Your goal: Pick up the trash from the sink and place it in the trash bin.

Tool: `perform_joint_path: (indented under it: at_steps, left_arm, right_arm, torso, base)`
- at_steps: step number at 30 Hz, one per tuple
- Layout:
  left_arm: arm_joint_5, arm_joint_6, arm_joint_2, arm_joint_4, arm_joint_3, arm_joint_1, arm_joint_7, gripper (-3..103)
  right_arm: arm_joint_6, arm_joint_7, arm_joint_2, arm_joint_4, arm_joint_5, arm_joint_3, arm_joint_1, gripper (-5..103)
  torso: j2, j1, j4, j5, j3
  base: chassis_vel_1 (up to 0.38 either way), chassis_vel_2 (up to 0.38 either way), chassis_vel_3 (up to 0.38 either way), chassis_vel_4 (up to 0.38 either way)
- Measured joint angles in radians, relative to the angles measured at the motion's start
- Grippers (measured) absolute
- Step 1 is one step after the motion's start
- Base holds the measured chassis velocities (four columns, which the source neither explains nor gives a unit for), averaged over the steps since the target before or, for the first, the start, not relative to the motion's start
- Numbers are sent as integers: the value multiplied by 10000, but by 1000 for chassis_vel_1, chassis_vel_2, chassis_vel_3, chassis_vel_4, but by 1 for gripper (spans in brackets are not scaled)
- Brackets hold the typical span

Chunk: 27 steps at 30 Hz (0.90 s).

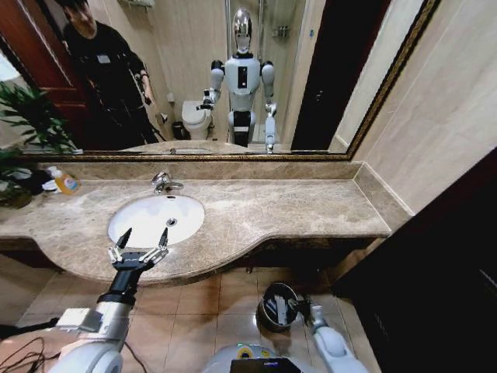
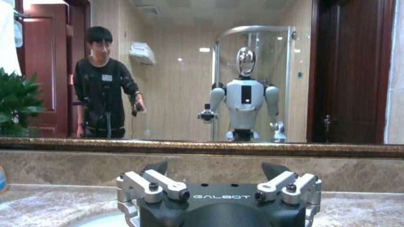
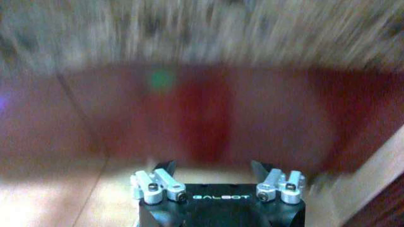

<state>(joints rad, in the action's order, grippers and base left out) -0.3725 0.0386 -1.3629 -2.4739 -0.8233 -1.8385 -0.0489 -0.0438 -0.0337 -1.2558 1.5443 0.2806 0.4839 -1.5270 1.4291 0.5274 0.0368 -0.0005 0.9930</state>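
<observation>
The sink (image 1: 155, 218) is sitting toward the left of the marble tabletop (image 1: 295, 206), with the chrome faucet (image 1: 162, 182) at its far edge, and its white bowl is looking bare apart from the drain; no tubes or sachets can be made out in it from the head view, so any trash remaining there is too small or hidden to tell. The left gripper (image 1: 142, 237) is hovering over the near rim of the sink with its two dark fingers spread wide and nothing between them, pointing toward the far wall; in the left wrist view the same left gripper (image 2: 218, 169) is facing the mirror with its fingers apart. The right gripper (image 1: 301, 305) is hanging low beside the trash bin (image 1: 278, 305), which is standing on the tiled floor near the robot, below the tabletop's near edge and well apart from the sink; in the right wrist view its fingers (image 3: 165, 166) are standing apart and empty. Judging by the task, the pieces would be light, smooth and somewhat slippery on wet porcelain, the sachets soft and the tubes a little stiffer, so each would best be pinched across its narrow middle. A bottle of orange liquid with a whitish-blue label (image 1: 65, 182) is standing at the far left of the tabletop.
</observation>
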Motion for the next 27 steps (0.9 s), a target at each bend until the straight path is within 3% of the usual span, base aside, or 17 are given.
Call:
perform_joint_path:
  at_steps: [2,3,5,11,14,19,25,27]
  left_arm:
    - [0,0,0,0,0,-1,1,100]
    - [0,0,0,0,0,-1,1,100]
    - [0,0,0,0,-1,0,0,100]
    - [0,0,0,0,-1,0,1,100]
    - [0,0,0,0,0,0,1,100]
    - [0,0,0,0,-1,0,1,100]
    - [0,0,0,0,0,0,1,100]
    - [0,0,-1,0,-1,0,2,100]
  right_arm:
    - [468,157,20,1504,400,616,-738,90]
    - [468,157,20,1504,400,616,-738,90]
    - [594,24,-503,3076,565,1670,-949,99]
    - [1015,571,-219,4727,946,2787,-777,100]
    - [418,890,-44,5950,1516,3455,-659,100]
    - [106,882,-177,6697,1504,3503,-660,100]
    - [-1263,-319,-444,7735,1283,2932,-667,100]
    - [-1518,-297,-322,7702,1205,2594,-400,100]
  torso:
    - [0,0,-2,6,1]
    - [0,0,-2,6,1]
    - [1,0,-3,10,0]
    - [0,1,1,6,0]
    - [0,2,0,4,0]
    - [0,1,0,6,0]
    - [0,1,-1,4,0]
    - [0,1,-1,5,0]
  base:
    - [0,0,0,0]
    - [0,0,0,0]
    - [0,0,0,0]
    - [0,0,0,0]
    - [0,0,0,0]
    - [0,0,0,0]
    - [0,0,0,0]
    - [0,0,0,0]
